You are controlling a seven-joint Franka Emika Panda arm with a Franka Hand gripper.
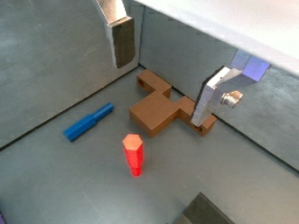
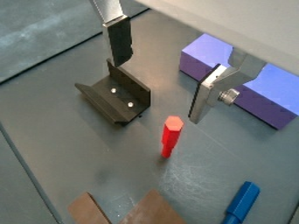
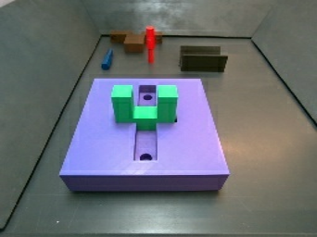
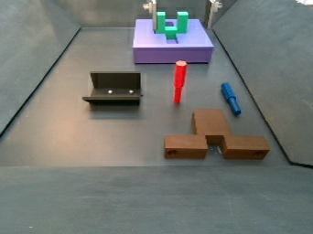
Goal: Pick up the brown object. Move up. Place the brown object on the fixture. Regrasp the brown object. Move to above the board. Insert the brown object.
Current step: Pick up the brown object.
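Two jaws of gripper (image 1: pixel 163 74) apart, above red peg (image 1: pixel 163 109).

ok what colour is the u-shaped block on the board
Green; the U-shaped block shows best in a side view, sitting on the purple board. The gripper hangs open.

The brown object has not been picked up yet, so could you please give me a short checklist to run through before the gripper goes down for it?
1. Brown object lies free on the floor, nothing on top: ok.
2. Gripper is open and holds nothing; both wrist views show bare fingers: ok.
3. Gripper is over the brown object: not ok, it looks offset to one side of it.
4. Red peg stands upright close by, and the blue peg lies close by; both are apart from the brown object: ok, but mind them.
5. Fixture is unoccupied: ok.
6. Slot of the board in front of the green U-shaped block is free: ok.
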